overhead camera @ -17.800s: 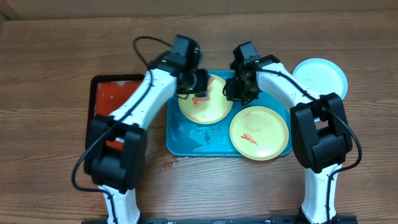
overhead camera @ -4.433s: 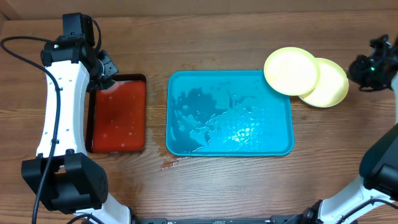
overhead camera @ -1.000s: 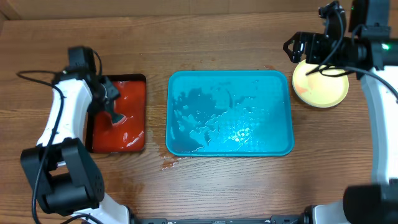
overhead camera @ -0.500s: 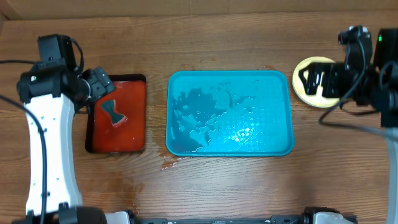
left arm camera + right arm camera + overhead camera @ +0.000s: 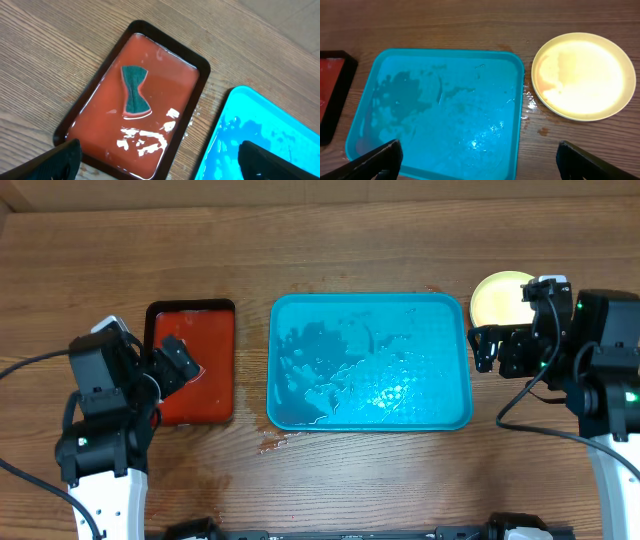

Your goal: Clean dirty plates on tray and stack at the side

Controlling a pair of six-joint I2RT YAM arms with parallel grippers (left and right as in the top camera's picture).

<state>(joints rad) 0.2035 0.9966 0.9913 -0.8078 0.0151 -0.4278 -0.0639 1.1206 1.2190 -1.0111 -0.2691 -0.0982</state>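
The turquoise tray (image 5: 370,395) (image 5: 445,100) lies wet and bare in the middle of the table. To its right, off the tray, sits a stack of plates with a pale yellow one on top (image 5: 500,295) (image 5: 583,75); how many lie beneath is hidden. My right gripper (image 5: 510,352) (image 5: 477,162) hangs open and empty above the tray's right edge, just in front of the plates. My left gripper (image 5: 172,370) (image 5: 160,165) hovers open and empty over the near end of the black tray.
A black tray (image 5: 190,304) (image 5: 201,82) with red liquid sits left of the turquoise one, and a green hourglass-shaped sponge (image 5: 135,91) lies in it. Small wet spots (image 5: 272,445) mark the wood near the turquoise tray's front left corner.
The left gripper opened, left the sponge in the black tray and drew back toward the front. The right arm pulled back from over the plates toward the front.
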